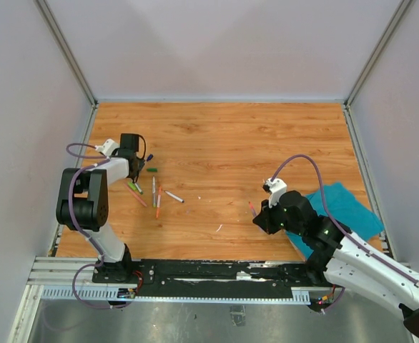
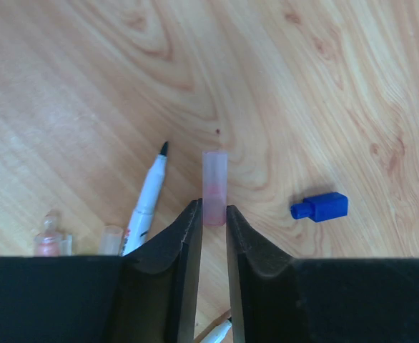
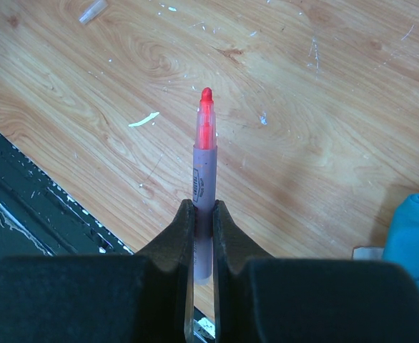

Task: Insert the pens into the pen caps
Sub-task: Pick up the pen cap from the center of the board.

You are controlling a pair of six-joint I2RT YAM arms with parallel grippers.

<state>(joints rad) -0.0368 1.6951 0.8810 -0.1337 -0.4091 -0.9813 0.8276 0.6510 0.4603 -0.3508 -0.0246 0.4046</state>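
Note:
My left gripper (image 2: 213, 211) is low over the wood at the far left (image 1: 141, 163). Its fingertips are closing on both sides of the near end of a translucent pink pen cap (image 2: 214, 186), which points away from me. My right gripper (image 3: 203, 209) is shut on a pale-barrelled pen (image 3: 204, 171) whose bare pink-red tip sticks out ahead. In the top view that pen (image 1: 252, 209) sits just ahead of the right gripper (image 1: 259, 216), right of centre. A black-tipped white pen (image 2: 146, 201) lies just left of the left fingers. A blue cap (image 2: 319, 206) lies to their right.
Several more pens lie scattered right of the left arm, among them a green one (image 1: 135, 187) and an orange one (image 1: 158, 204). Two clear caps (image 2: 50, 239) (image 2: 111, 238) sit by the left finger. A teal cloth (image 1: 345, 207) lies behind the right arm.

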